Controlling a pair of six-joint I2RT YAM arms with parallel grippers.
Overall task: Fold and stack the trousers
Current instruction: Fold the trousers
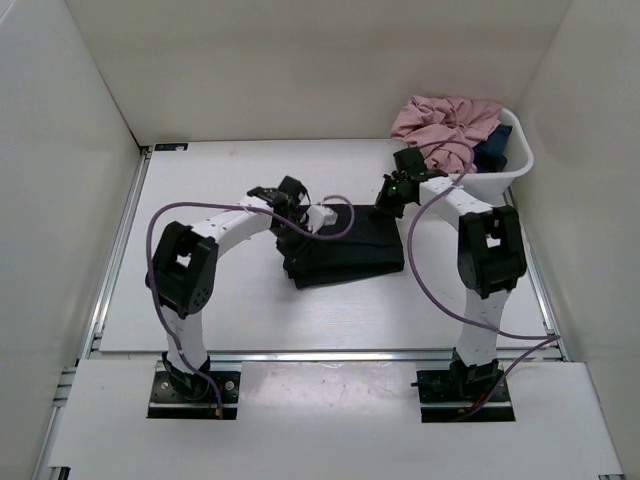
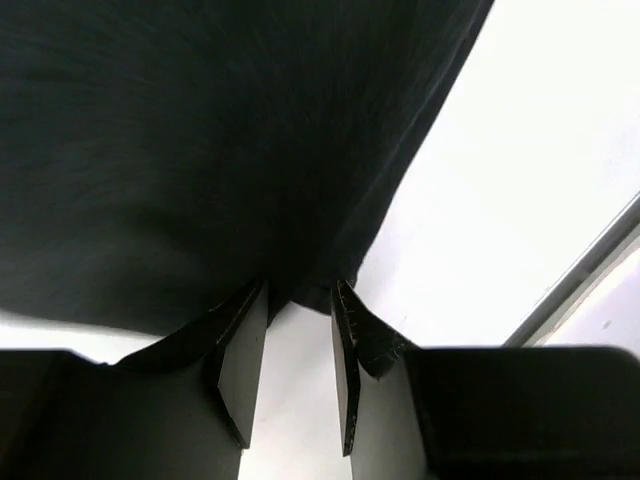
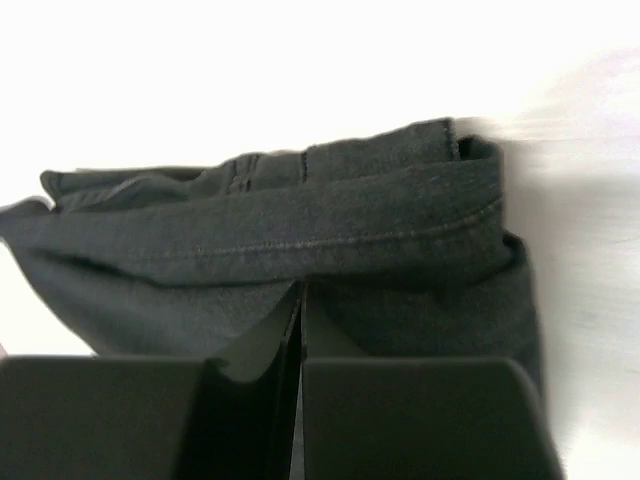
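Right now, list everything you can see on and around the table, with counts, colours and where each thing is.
trousers: one pair, black, folded at the middle of the table
basket: one, white, far right corner
pink garment: one, pink, heaped in the basket
dark blue cloth: one, dark blue, in the basket beside the pink garment
table: one, white, under everything
cables: two, purple, one along each arm
left gripper: one, black, at the trousers' left edge, fingers slightly apart, grip unclear
right gripper: one, black, at the trousers' far right edge, fingers together
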